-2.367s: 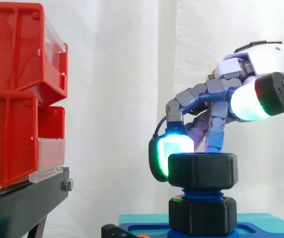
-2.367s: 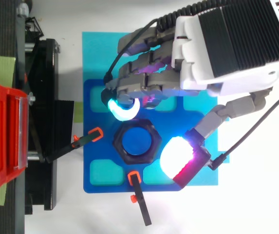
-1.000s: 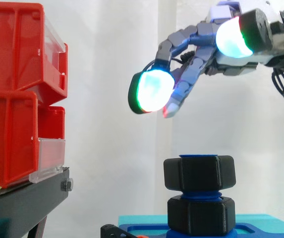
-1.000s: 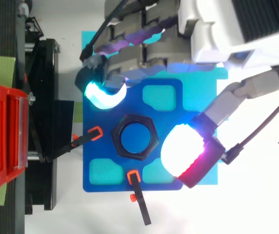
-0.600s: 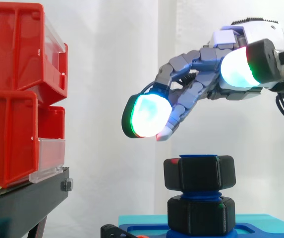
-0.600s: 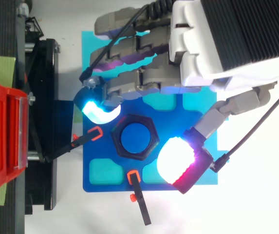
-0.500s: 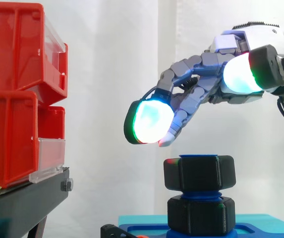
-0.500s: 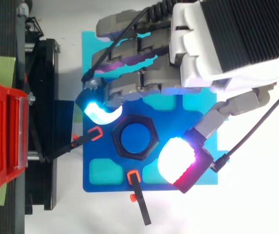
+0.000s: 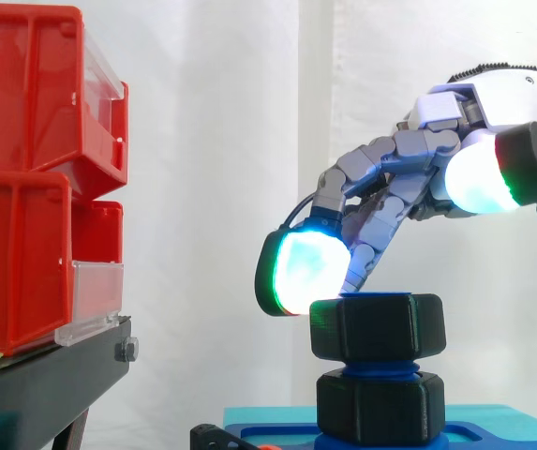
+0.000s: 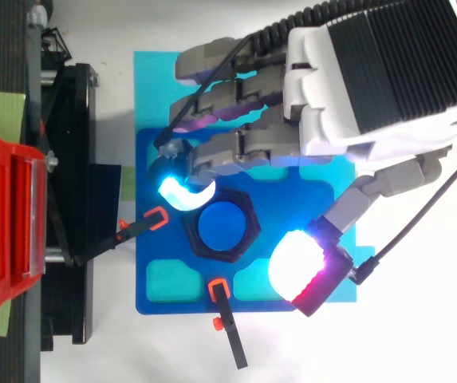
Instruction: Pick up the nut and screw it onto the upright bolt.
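A black hexagonal nut sits at the top of the upright blue bolt, above a second black nut at the bolt's foot. The bolt stands on a blue base plate. My hand hovers over the upper nut, open, fingers spread and a little bent. A cyan-green glowing fingertip hangs at the nut's left upper edge. The thumb's white and red pad is on the opposite side, apart from the nut. Nothing is held.
Red bins stand stacked on a black stand at the left. Two black clamps with orange tips rest on the blue plate, which lies on a cyan mat. A white curtain hangs behind.
The hand let go of the upper nut and rose well above it, then came back down. Now its fingertips are level with the nut's top again and wider apart than before.
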